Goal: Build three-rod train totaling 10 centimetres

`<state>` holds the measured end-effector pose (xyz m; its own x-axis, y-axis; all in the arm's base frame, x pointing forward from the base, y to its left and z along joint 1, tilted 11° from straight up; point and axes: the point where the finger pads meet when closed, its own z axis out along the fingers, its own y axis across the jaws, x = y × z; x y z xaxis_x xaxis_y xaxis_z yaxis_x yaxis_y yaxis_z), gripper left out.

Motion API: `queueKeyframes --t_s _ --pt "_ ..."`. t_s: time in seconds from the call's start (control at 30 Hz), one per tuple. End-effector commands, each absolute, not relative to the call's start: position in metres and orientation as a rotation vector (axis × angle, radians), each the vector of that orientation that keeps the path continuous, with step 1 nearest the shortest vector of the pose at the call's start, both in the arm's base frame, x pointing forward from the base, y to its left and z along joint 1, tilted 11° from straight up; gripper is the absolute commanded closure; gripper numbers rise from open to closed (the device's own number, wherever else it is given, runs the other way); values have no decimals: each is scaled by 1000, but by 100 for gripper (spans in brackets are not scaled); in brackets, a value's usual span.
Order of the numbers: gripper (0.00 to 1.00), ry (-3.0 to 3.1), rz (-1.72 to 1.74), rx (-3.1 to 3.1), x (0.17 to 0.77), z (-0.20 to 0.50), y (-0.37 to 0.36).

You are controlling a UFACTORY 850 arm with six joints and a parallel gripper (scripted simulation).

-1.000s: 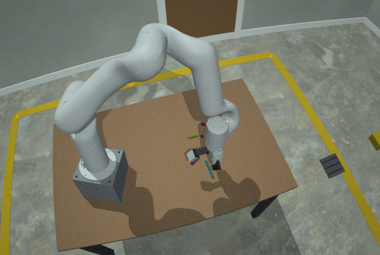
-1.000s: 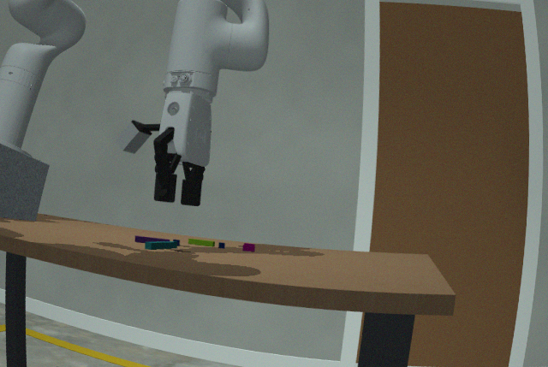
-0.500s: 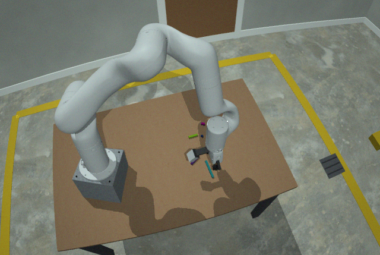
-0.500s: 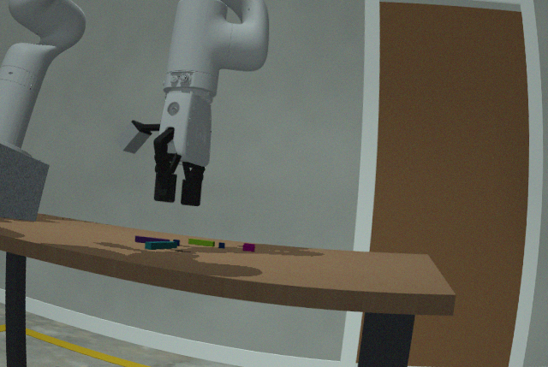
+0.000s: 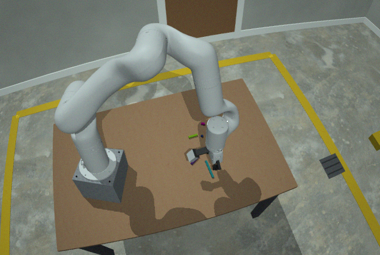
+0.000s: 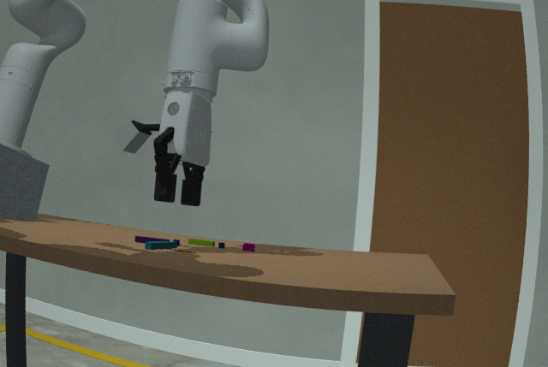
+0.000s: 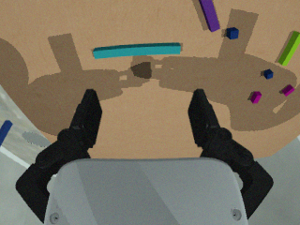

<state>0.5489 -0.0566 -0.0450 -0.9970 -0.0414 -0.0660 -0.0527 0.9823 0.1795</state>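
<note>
My gripper (image 6: pixel 178 203) (image 7: pixel 144 99) is open and empty, well above the table. A turquoise rod (image 5: pixel 209 169) (image 6: pixel 161 245) (image 7: pixel 137 50) lies in front of the fingers in the wrist view. A purple rod (image 6: pixel 151 239) (image 7: pixel 210 16) lies beyond it to the right, partly out of the wrist view. One blue rod (image 7: pixel 232 33) lies near the purple rod. Another blue rod (image 5: pixel 202 136) (image 6: pixel 221 245) (image 7: pixel 268 74) lies nearer two magenta rods; one magenta rod (image 7: pixel 256 97) is left of the other magenta rod (image 7: pixel 288 90). A lime rod (image 5: pixel 193 136) (image 6: pixel 201 242) (image 7: pixel 290 48) is at the right edge of the wrist view. All lie apart.
The rods lie on the brown table (image 5: pixel 147 141) (image 6: pixel 354 275). The arm's grey base block (image 5: pixel 104 187) stands on the table's left part in the top view. The arm's shadow falls across part of the table. The table's edge shows at the lower corners of the wrist view.
</note>
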Motion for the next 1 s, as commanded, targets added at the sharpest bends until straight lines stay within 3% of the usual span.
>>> queueKeyframes --t_s 0.0,0.97 --pt "0 3064 279 -73 550 -44 -57" --pt "0 3075 286 144 555 -41 -40"
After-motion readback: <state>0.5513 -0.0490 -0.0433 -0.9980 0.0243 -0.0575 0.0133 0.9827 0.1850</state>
